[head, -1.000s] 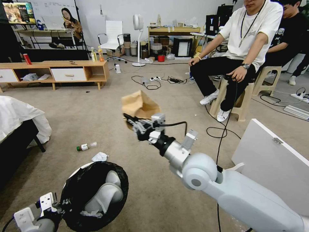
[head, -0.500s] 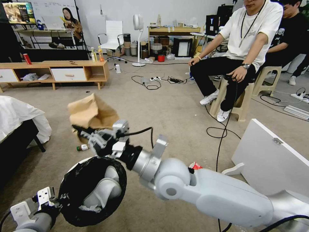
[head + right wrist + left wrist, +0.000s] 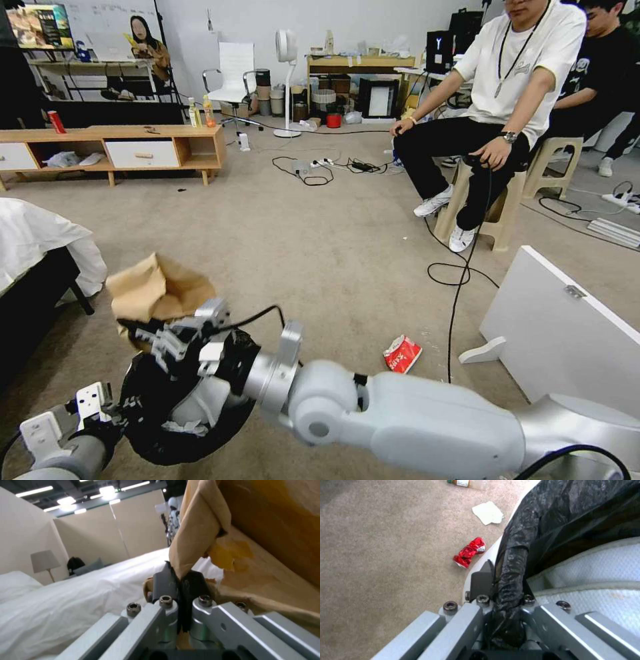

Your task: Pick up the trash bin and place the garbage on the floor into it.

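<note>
The trash bin [image 3: 148, 400], white with a crinkly black liner, hangs at the lower left. My left gripper [image 3: 110, 410] is shut on its rim, and the left wrist view shows the gripper [image 3: 501, 580] pinching the black liner [image 3: 533, 530]. My right gripper [image 3: 143, 333] is shut on the brown paper bag [image 3: 157, 293], just above the bin's far rim. In the right wrist view the gripper [image 3: 180, 580] clamps the bag's [image 3: 266, 530] folded edge. On the floor [image 3: 320, 253] lie a red-and-white snack packet [image 3: 402, 353], a crushed red piece [image 3: 469, 552], a white tissue [image 3: 487, 512] and a small bottle [image 3: 466, 482].
A bed with white sheets [image 3: 33, 247] stands at the left. A white board [image 3: 567, 333] leans at the right, with a black cable [image 3: 460, 280] trailing beside it. People sit on stools [image 3: 493, 213] ahead right. A low wooden cabinet [image 3: 133, 150] lines the far left.
My right arm has swung left and down, carrying the brown paper bag from mid-view to just over the bin. The snack packet behind the arm has come into sight.
</note>
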Tool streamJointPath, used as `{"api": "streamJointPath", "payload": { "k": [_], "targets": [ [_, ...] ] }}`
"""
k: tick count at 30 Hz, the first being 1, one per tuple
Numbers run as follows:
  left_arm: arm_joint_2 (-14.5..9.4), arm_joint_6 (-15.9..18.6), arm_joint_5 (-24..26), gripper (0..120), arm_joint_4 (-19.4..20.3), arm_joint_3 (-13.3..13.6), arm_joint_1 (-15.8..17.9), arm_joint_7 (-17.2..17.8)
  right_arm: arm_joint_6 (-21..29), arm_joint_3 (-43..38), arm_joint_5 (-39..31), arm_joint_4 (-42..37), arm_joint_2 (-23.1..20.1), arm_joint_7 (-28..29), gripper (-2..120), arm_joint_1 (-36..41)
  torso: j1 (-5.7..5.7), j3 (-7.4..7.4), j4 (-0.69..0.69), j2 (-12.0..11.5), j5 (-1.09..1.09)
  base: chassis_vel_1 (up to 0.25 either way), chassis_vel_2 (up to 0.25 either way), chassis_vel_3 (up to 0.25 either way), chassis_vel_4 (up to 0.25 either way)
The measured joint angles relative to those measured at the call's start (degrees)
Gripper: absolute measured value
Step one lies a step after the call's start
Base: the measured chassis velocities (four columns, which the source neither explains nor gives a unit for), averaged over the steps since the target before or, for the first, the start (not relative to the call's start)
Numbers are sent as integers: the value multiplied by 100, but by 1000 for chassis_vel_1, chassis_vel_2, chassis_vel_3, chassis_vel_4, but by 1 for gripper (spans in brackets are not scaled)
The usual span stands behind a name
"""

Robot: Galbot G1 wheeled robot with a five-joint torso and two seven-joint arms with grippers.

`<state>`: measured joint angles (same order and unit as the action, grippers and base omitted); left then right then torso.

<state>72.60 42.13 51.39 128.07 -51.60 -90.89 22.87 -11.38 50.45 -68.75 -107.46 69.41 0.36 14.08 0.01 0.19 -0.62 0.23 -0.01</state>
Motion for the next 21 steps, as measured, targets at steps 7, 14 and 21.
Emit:
{"api": "streamJointPath", "payload": {
  "k": [7, 14, 21],
  "targets": [
    [-1, 0, 22, 2, 32, -17, -10, 7, -49, 160, 166, 172, 111, -12, 0, 139, 0, 0, 0, 0, 0, 0, 0, 0, 0],
    [10, 0, 44, 2, 88, -53, -46, 9, -99, 301, 328, 389, 241, -34, 0, 357, 0, 0, 0, 0, 1, 0, 0, 0, 0],
    [27, 0, 57, 2, 164, -69, -85, 13, -168, 392, 460, 634, 274, -104, 0, 506, 0, -1, 0, 0, 0, 0, 0, 0, 0]
  ]
}}
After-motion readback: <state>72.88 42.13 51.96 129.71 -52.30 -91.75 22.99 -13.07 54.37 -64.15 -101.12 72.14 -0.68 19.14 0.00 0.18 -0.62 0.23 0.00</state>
